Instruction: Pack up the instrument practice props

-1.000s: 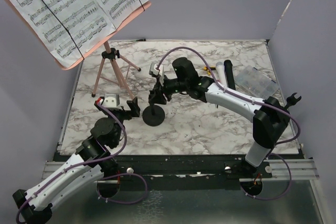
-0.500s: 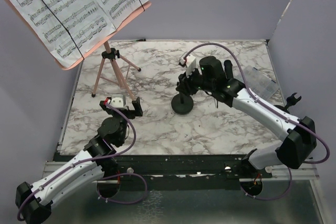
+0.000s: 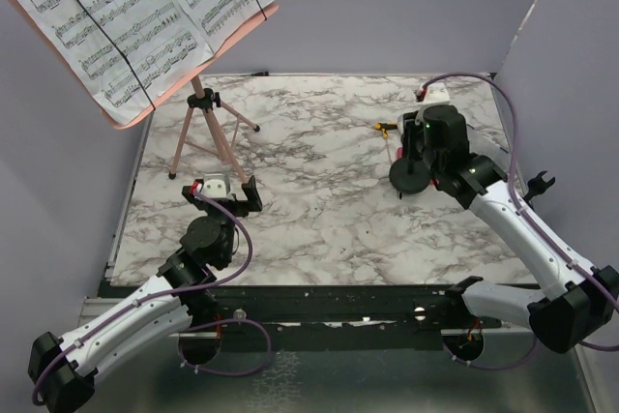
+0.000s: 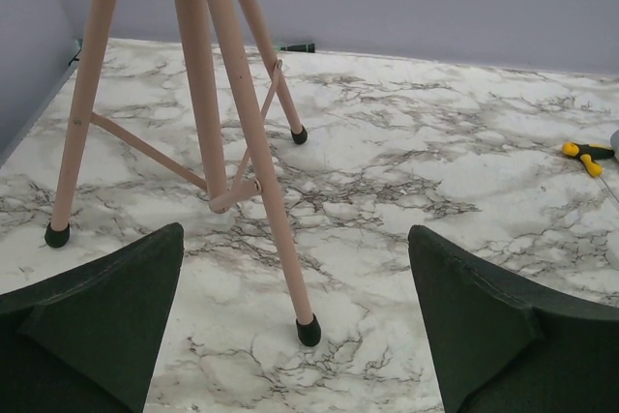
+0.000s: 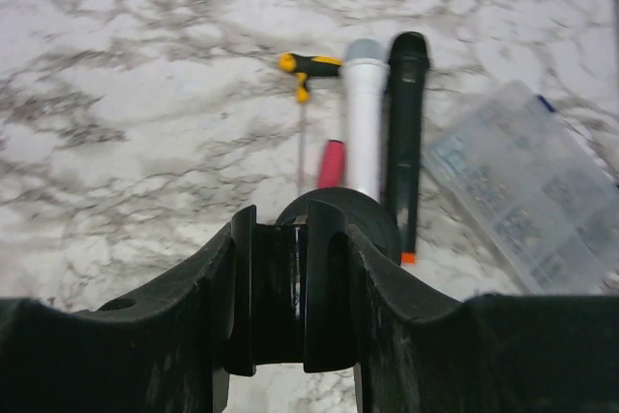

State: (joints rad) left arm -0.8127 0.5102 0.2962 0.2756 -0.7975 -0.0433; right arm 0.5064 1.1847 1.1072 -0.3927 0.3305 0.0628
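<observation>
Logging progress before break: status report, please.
Left gripper open, facing pink tripod. Right gripper shut on black round-based holder. White microphone, red-handled screwdriver close by it.

**Three cameras, one marble worktop (image 3: 319,220): a fixed eye overhead, one more on each wrist.**

The fixed camera sits high behind the arms, looking down and forward over the whole surface. The left wrist camera rides low, facing the legs of the pink tripod music rest (image 4: 242,132) at close range. The right wrist camera looks steeply down at the far right corner, with the black round-based holder (image 5: 363,215) just under the lens. All three views share the yellow-handled tool (image 4: 585,154).
</observation>
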